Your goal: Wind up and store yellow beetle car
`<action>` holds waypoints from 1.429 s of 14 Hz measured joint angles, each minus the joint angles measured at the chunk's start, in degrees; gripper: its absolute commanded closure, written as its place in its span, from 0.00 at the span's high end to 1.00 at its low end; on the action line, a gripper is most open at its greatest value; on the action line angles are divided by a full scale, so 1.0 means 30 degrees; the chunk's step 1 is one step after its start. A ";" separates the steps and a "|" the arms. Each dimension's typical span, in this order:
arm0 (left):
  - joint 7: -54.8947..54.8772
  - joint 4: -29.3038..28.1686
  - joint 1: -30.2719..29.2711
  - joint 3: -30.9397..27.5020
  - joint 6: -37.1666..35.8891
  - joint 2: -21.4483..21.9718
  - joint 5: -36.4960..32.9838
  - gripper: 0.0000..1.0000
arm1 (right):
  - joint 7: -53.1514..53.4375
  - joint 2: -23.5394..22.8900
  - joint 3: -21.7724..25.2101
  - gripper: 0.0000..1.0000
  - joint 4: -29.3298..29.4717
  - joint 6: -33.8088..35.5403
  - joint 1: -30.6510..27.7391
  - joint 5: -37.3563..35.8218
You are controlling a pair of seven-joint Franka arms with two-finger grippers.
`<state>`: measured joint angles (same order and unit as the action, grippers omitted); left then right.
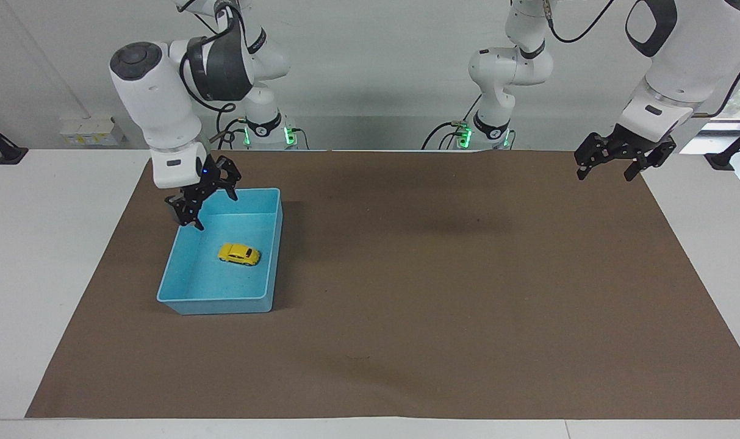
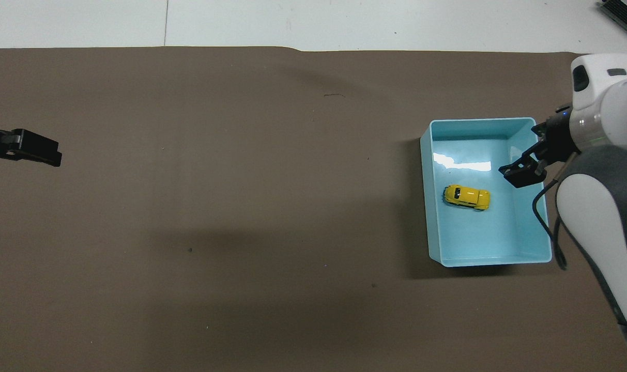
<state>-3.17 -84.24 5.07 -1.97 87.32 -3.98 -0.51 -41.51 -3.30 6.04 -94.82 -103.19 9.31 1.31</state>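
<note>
While both claws hang apart, yellow beetle car (image 1: 240, 253) sits in blue bin (image 1: 186, 301), seemingly unobstructed.

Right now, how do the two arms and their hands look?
Both arms have glossy white shells with dark grey joint sections and round grey caps; thin black cables run along them. The right hand and the left hand are black linkages with two fingers. Green lights glow at both bases.

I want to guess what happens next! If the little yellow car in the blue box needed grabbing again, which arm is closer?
Right: its end effector hangs over the blue box holding the yellow car.
</note>
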 measured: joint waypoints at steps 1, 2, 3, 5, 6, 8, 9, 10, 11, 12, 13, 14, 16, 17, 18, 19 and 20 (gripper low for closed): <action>0.0000 0.0000 0.0000 0.0000 0.0000 0.0000 0.0000 1.00 | 0.1237 0.0062 0.0023 1.00 0.0372 0.0054 -0.0004 0.0004; 0.0000 0.0000 0.0000 0.0000 0.0000 0.0000 0.0000 1.00 | 0.2501 0.0095 0.0041 1.00 0.0695 0.0099 -0.0006 0.0022; 0.0000 0.0000 0.0000 0.0000 0.0000 0.0000 0.0000 1.00 | 0.4246 0.0108 0.0047 1.00 0.0981 0.0167 -0.0006 0.0137; 0.0000 0.0000 0.0000 0.0000 0.0000 0.0000 0.0000 1.00 | 0.8295 0.0108 0.0046 1.00 0.1436 0.0202 -0.0004 0.0728; 0.0000 0.0000 -0.0001 0.0000 0.0000 0.0000 0.0000 1.00 | 1.0166 0.0108 0.0050 1.00 0.1635 0.0210 -0.0007 0.0878; 0.0000 0.0000 -0.0001 0.0000 0.0000 0.0000 0.0000 1.00 | 1.2547 0.0105 0.0093 1.00 0.1907 0.0437 -0.0031 0.0917; 0.0000 0.0000 -0.0001 0.0000 0.0000 0.0000 0.0000 1.00 | 1.3025 0.0102 0.0175 1.00 0.1999 0.0970 -0.0055 0.0918; 0.0000 0.0000 -0.0001 0.0000 0.0000 0.0000 0.0000 1.00 | 1.3272 0.0097 0.0356 1.00 0.2072 0.1741 -0.0082 0.0917; 0.0000 0.0000 -0.0001 0.0000 0.0000 0.0000 0.0000 1.00 | 1.3326 0.0097 0.0688 1.00 0.2183 0.2547 -0.0112 0.0917; 0.0000 0.0000 -0.0001 0.0000 0.0000 0.0000 0.0000 1.00 | 1.3326 0.0101 0.1083 1.00 0.2403 0.3135 -0.0168 0.0917; 0.0000 0.0000 -0.0001 0.0000 0.0000 0.0000 0.0000 1.00 | 1.3326 0.0106 0.1525 1.00 0.2724 0.3644 -0.0224 0.0917; 0.0000 0.0000 -0.0001 0.0000 0.0000 0.0000 0.0000 1.00 | 1.3326 0.0111 0.1907 1.00 0.2998 0.3998 -0.0243 0.0917; 0.0000 0.0000 -0.0001 0.0000 0.0000 0.0000 0.0000 1.00 | 1.3326 0.0111 0.2166 1.00 0.3381 0.4272 -0.0234 0.0784; 0.0000 0.0000 -0.0001 0.0000 0.0000 0.0000 0.0000 1.00 | 1.3333 0.0111 0.2089 1.00 0.3599 0.4463 -0.0179 0.0648; 0.0000 0.0000 -0.0001 0.0000 0.0000 0.0000 0.0000 1.00 | 1.3591 0.0112 0.1983 1.00 0.3786 0.4665 -0.0088 0.0616; 0.0000 0.0000 -0.0001 0.0000 -0.0001 0.0000 0.0000 1.00 | 1.4266 0.0112 0.1893 1.00 0.3908 0.4804 0.0023 0.0609; 0.0000 0.0000 -0.0001 0.0000 -0.0001 0.0000 0.0000 1.00 | 1.4792 0.0110 0.1830 1.00 0.3963 0.4837 0.0075 0.0609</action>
<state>-3.17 -84.24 5.07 -1.97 87.32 -3.98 -0.50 2.87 -2.97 11.53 -82.93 -88.68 9.54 3.13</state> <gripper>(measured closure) 0.000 0.000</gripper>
